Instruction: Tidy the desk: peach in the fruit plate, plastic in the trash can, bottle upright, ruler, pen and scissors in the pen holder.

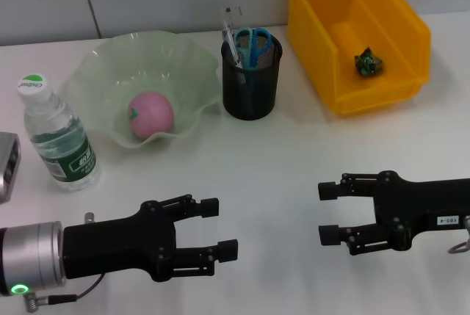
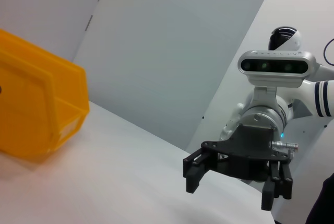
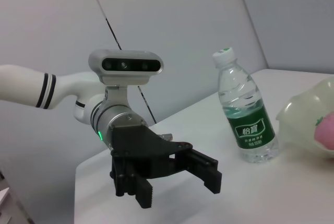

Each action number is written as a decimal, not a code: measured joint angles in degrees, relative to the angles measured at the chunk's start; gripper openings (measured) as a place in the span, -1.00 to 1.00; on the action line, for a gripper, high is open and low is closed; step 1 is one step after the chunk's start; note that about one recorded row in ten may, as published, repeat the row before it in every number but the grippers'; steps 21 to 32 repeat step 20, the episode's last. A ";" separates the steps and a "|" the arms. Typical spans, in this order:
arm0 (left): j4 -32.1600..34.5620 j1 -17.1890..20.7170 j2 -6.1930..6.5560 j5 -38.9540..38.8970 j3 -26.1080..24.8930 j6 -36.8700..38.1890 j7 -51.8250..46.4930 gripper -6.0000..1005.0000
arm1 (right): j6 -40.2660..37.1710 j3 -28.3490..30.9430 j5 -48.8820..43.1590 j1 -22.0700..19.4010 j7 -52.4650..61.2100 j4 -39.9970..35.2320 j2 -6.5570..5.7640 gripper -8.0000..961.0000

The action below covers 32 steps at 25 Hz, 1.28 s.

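While both arms hover low over the white desk, the scene from near to far reads:

Left gripper: black, at the near left edge, fingers spread wide, holding nothing; the right wrist view shows it just as wide apart.

Right gripper: black, at the near right, fingers spread wide and empty; the left wrist view shows it gaping too.

Grey box: at the far left edge, only partly in view.

Clear plastic water bottle with green label and white cap: upright at the left, just beside the bowl.

Pink peach: lying inside the pale green wavy-rimmed glass fruit plate.

Black mesh pen holder: just right of the plate, holding the blue-handled scissors and a slim clear ruler or pen; I cannot tell which.

Yellow plastic bin: far right, serving as trash can, with a crumpled green plastic scrap on its floor.
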 joint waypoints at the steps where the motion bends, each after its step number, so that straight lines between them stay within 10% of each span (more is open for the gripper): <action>1: 0.01 0.00 0.07 0.00 0.00 0.09 0.00 0.73 | 0.00 0.06 -0.01 0.01 -0.01 0.00 0.02 0.71; 32: 0.36 0.00 1.56 -0.02 0.28 1.59 -0.01 0.73 | 0.10 0.05 -0.08 0.37 -0.01 -0.01 0.45 0.71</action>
